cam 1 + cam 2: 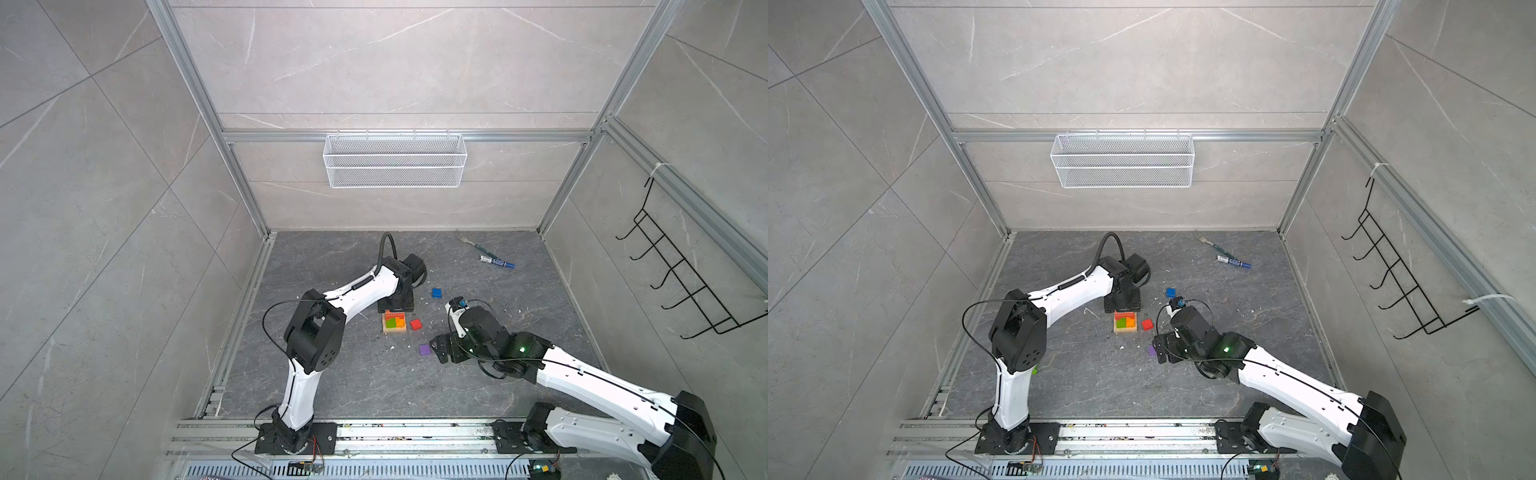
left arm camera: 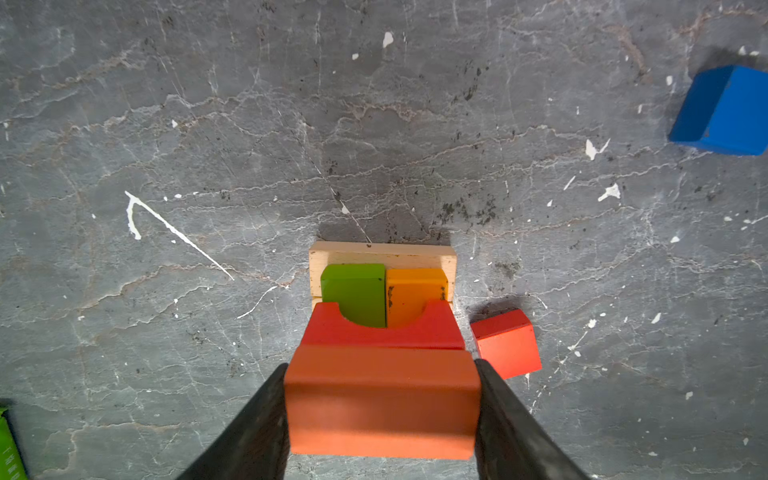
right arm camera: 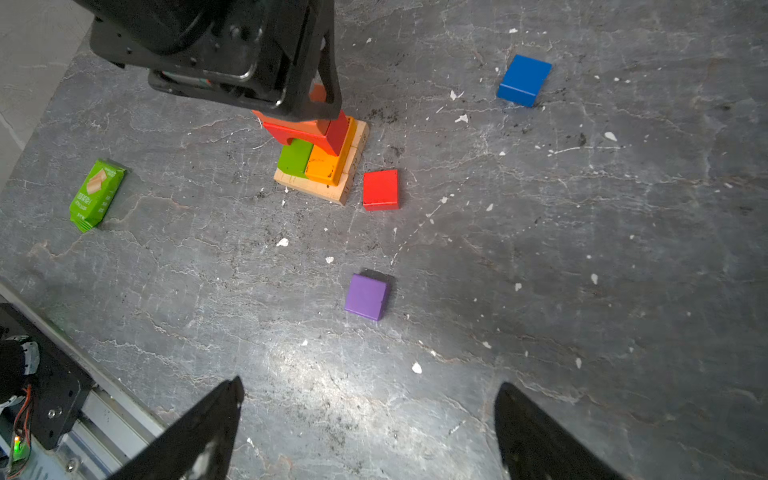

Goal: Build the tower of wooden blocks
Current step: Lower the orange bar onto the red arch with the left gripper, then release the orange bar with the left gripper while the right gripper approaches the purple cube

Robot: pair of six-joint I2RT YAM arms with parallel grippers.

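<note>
The tower (image 1: 395, 323) (image 1: 1125, 322) has a tan base (image 2: 382, 253), a green bar (image 2: 353, 293) and an orange bar (image 2: 415, 291) on it, and a red arch (image 2: 382, 332) across those. My left gripper (image 2: 381, 365) is shut on a red-orange block (image 2: 382, 399), held on top of the arch. The right wrist view shows that gripper's black body (image 3: 249, 54) over the tower (image 3: 320, 166). Loose on the floor lie a red cube (image 3: 380, 189), a purple cube (image 3: 366, 296) and a blue cube (image 3: 523, 80). My right gripper (image 3: 370, 384) is open and empty, near the purple cube (image 1: 424, 349).
A green snack wrapper (image 3: 97, 194) lies left of the tower. A blue marker (image 1: 496, 262) and a fork (image 1: 467, 241) lie at the back right. A white mesh basket (image 1: 395, 160) hangs on the back wall. A black hook rack (image 1: 685, 282) is on the right wall.
</note>
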